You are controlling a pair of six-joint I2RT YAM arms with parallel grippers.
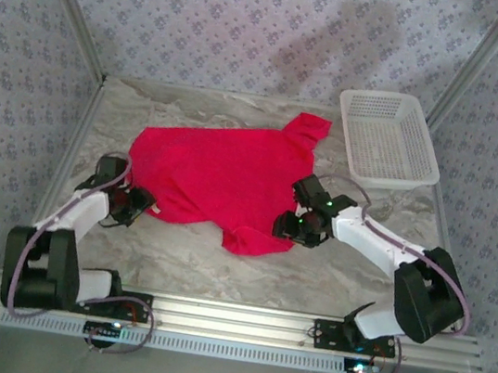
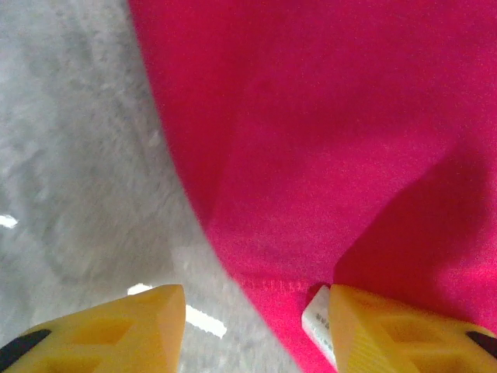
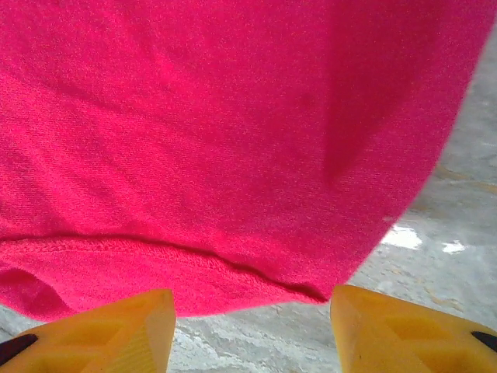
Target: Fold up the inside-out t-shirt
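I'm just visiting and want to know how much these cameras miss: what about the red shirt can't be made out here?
Left wrist view: the care label is blurred and partly behind a finger of the left gripper; its print is unreadable.
Right wrist view: the t-shirt runs off the top and left edges.
Top view: its own cloth hides whatever lies beneath.

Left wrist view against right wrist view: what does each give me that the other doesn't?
Left wrist, not right: the small white care label against the inner side of one yellow finger, and the t-shirt's edge crossing diagonally. Right wrist, not left: a stitched hem running across just ahead of the fingertips. Both: red cloth lying on the marble table, with the left gripper and right gripper open at its edge.
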